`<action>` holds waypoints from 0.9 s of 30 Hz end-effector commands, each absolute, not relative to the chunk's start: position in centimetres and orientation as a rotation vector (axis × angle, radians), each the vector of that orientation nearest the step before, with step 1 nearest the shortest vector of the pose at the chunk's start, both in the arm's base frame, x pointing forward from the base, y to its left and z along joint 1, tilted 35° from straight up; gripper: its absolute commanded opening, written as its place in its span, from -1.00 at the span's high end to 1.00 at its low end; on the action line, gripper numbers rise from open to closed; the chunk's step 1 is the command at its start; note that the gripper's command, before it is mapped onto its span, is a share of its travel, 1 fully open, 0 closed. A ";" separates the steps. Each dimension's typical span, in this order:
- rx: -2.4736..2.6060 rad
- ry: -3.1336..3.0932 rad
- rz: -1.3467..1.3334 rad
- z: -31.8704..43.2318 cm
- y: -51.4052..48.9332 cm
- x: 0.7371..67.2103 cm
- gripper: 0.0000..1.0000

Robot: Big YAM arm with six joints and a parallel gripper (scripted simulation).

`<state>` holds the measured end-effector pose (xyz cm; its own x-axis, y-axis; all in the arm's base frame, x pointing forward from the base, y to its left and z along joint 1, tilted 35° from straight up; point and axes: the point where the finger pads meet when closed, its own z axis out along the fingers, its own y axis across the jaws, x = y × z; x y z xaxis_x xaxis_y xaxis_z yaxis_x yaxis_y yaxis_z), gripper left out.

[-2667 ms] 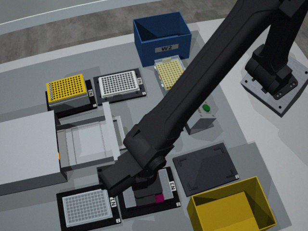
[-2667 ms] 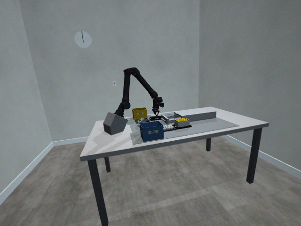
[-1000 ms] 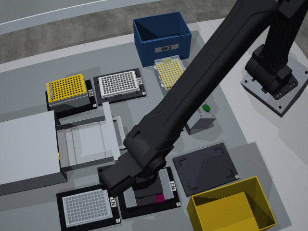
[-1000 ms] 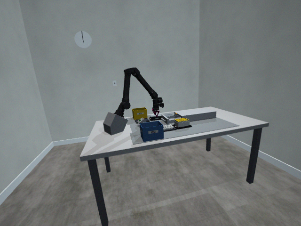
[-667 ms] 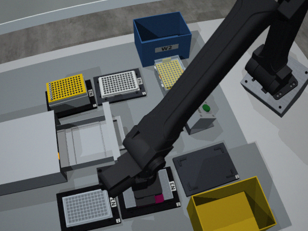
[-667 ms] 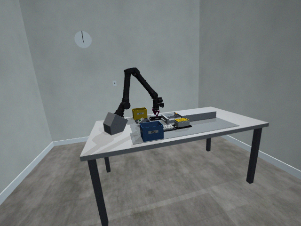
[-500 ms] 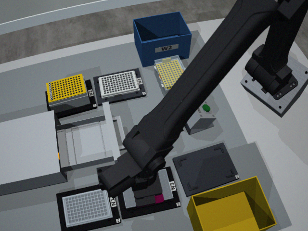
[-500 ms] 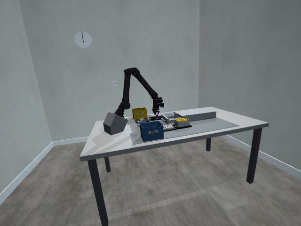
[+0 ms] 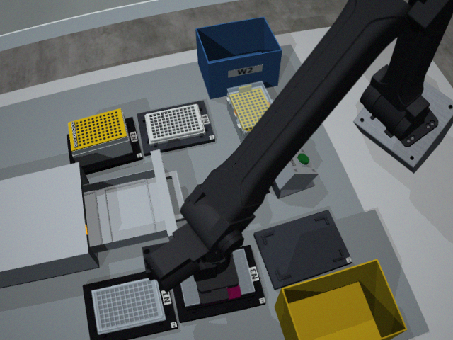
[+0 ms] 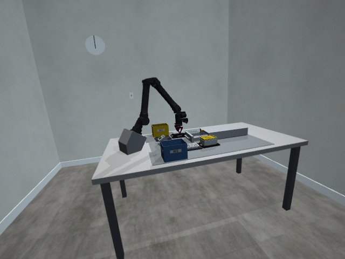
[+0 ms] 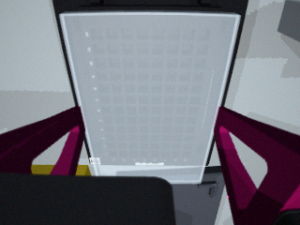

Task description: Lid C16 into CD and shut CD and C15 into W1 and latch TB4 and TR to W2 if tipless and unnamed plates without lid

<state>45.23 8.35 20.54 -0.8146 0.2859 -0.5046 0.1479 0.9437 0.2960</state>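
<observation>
Pincer (image 11: pixel 150 155) clamps lidded plate (image 11: pixel 147 94) at N3, lower centre; drawer (image 9: pixel 127 212) open, apparently unloaded; bins, tip box, DONE remain.
</observation>
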 end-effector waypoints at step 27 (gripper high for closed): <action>0.309 2.532 0.330 19.6 8.8 45.8 1.00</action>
